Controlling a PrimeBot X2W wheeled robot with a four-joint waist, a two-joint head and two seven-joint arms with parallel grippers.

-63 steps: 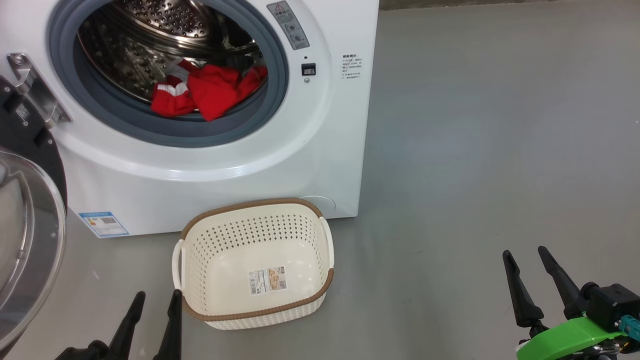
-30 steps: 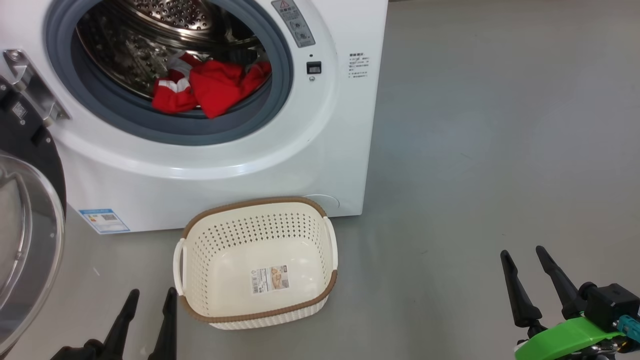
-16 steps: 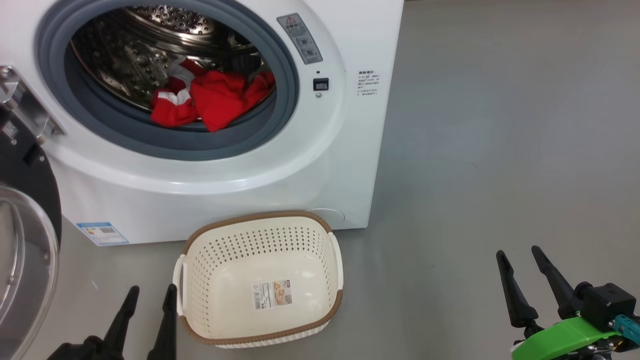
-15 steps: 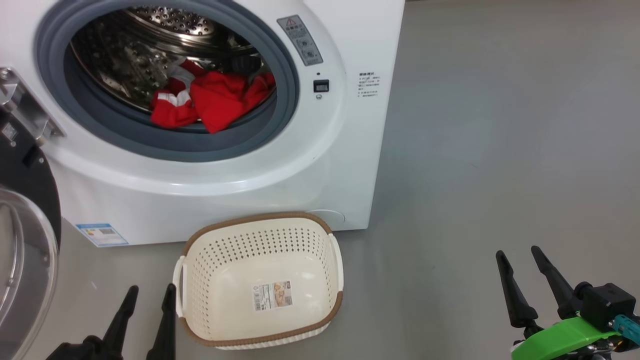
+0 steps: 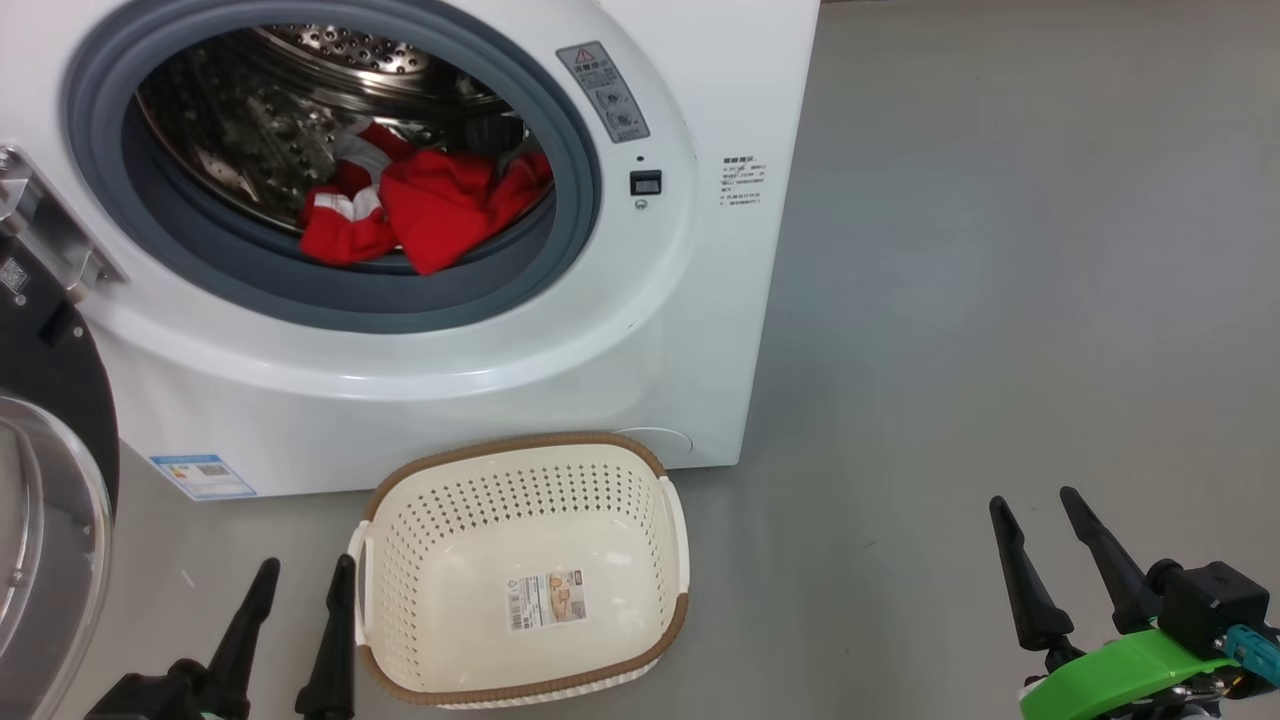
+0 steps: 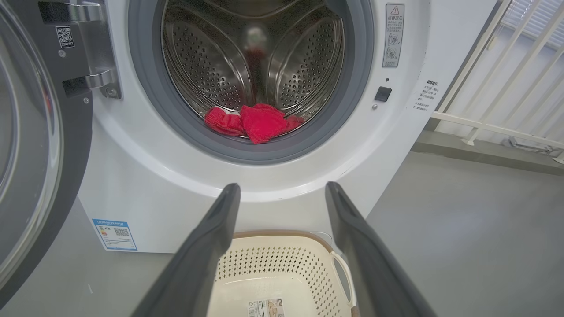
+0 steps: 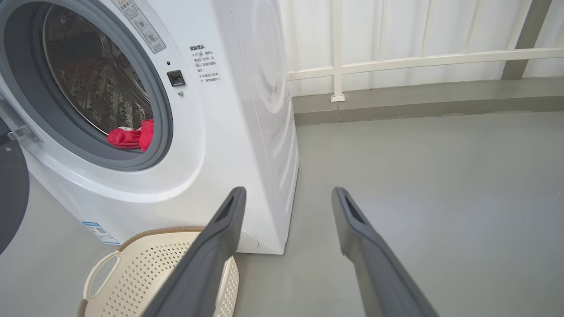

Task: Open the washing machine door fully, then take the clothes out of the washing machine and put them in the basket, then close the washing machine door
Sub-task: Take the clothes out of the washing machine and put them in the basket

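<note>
The clothes (image 5: 420,215) lie in a red heap on the floor of the drum (image 5: 260,110), just behind the grey seal (image 5: 330,300), in the upper left-centre of the head view. The heap is wider than it is deep and runs left to right across the mouth, with one flap drooping onto the seal at the front. The washing machine door (image 5: 45,400) stands swung out at the left edge, so the mouth of the washing machine (image 5: 430,370) is unobstructed.

The left gripper (image 5: 307,564) sits at the lower left with its fingers spread and nothing between them, just beside the left handle of the basket (image 5: 520,445). The clothes are up and slightly right of it. In the left wrist view they sit almost dead ahead above the fingertips, framed between the two fingers.

The right gripper (image 5: 1032,498) is at the lower right, also spread and empty, well apart from the machine and aimed past its right side. The left arm looks the nearer and better lined up. Reaching in probably means going up and forward over the basket.
</note>
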